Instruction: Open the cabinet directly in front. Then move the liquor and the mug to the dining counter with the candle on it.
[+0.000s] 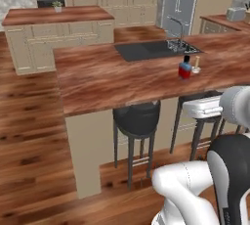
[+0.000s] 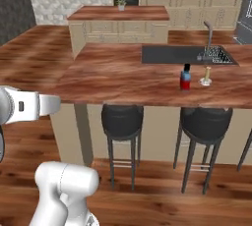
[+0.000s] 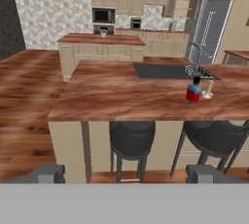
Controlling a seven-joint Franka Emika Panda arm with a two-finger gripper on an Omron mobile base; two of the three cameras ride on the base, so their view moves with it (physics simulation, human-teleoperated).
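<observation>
Liquor (image 1: 184, 67) stands upright on the dining desk (image 1: 122, 79), just beside the candle (image 1: 197, 64) and on the near side of the sink (image 1: 146, 50), so I judge that half of the job done. Mug is what the coming move turns on, and I can't find it on the desk. Fingers (image 3: 127, 173) are spread wide and hold nothing; I see both tips low in the hand view, well back from the desk's front edge above the stools (image 3: 131, 140). From the fingers the liquor lies ahead and off to the right, long axis vertical. One wall cabinet door (image 3: 171, 2) far behind the sink looks swung open, so I guess the mug is back there, but it's too small to tell.
</observation>
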